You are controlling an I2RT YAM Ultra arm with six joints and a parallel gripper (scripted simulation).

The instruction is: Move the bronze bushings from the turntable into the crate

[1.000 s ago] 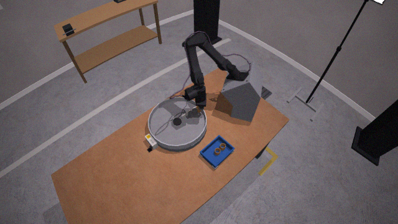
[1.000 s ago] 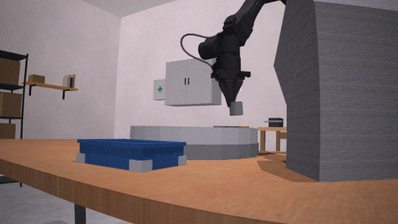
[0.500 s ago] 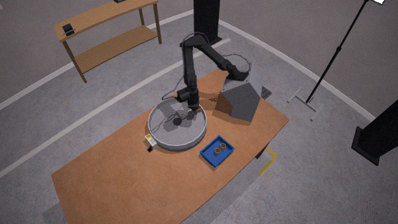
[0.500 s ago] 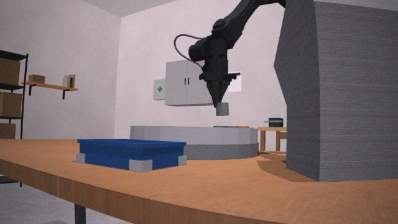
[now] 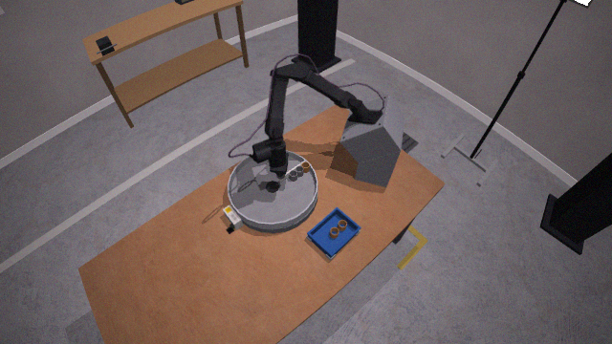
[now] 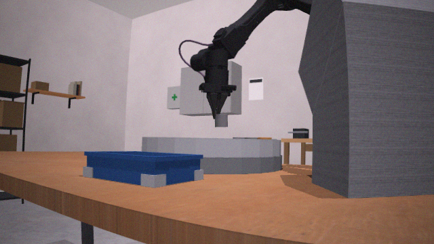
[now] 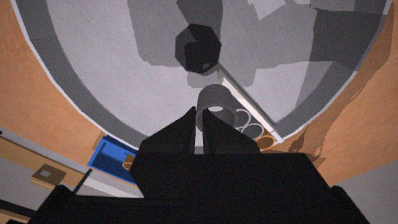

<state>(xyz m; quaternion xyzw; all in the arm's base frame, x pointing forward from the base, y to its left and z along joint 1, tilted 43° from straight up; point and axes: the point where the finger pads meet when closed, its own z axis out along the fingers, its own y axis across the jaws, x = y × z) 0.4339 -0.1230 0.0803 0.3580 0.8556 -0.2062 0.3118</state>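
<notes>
Tool (image 5: 281,173) (image 6: 215,116) (image 7: 199,111) pinching steel ring (image 6: 221,121) (image 7: 212,94) by thin wall, above turntable (image 5: 258,205) (image 6: 210,148) (image 7: 95,75); likely stiff, smooth, apt to swivel; lower upright there; then grip remaining bronze ring (image 5: 305,170) (image 7: 273,141) by wall, beside steel ones; two bronze already inside crate (image 5: 330,245) (image 6: 122,169) (image 7: 102,156).

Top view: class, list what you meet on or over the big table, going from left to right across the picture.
White box with a yellow patch → steel bushing in the gripper's grip is hidden here, so left out → blue crate → grey angular housing
</notes>
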